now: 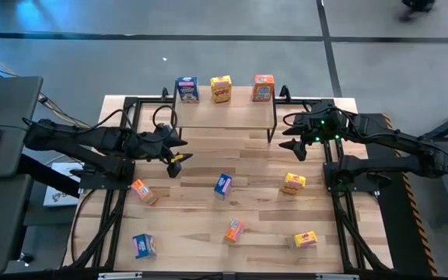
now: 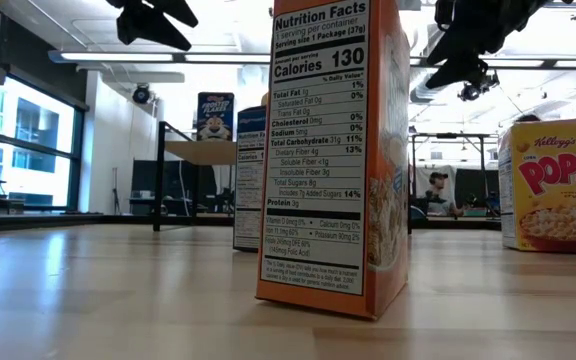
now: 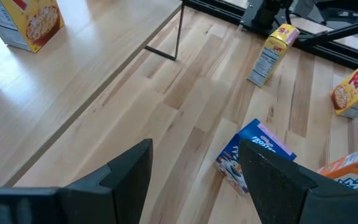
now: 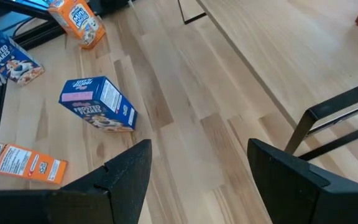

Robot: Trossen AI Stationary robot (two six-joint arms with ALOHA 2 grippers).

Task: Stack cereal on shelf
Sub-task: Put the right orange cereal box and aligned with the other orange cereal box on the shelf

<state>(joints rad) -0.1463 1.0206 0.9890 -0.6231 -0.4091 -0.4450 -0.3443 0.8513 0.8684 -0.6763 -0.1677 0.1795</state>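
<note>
The table [image 1: 208, 233] is a pale wood-plank top, and at its far edge stands the shelf [image 1: 224, 114], its long side running left to right, on thin black legs. Three cereal boxes stand upright in a row along the shelf's back edge: a blue box [image 1: 187, 89] at the left, a yellow box [image 1: 221, 89] in the middle, an orange box [image 1: 263, 88] at the right.

The left arm reaches in from the left, and the left gripper [image 1: 176, 162] hangs above the table just in front of the shelf's left front corner, its fingers spread wide and holding nothing. The right gripper [image 1: 292, 143] hangs at the shelf's right end, just off its front right leg, fingers likewise wide apart and empty.

Six boxes are scattered on the table in front of the shelf, none touching a gripper. Nearest the left gripper is a blue box on the table [image 1: 222, 185], standing upright toward the centre, turned slightly off the near-far line. An orange box [image 1: 141, 191] lies left of it, long axis diagonal. A yellow box [image 1: 293, 183] sits below the right gripper. Along the near edge lie a second blue box [image 1: 143, 246] at the left, an orange box near the middle [image 1: 234, 230] tilted diagonally, and a yellow box [image 1: 305, 240] at the right, long axis left to right.
</note>
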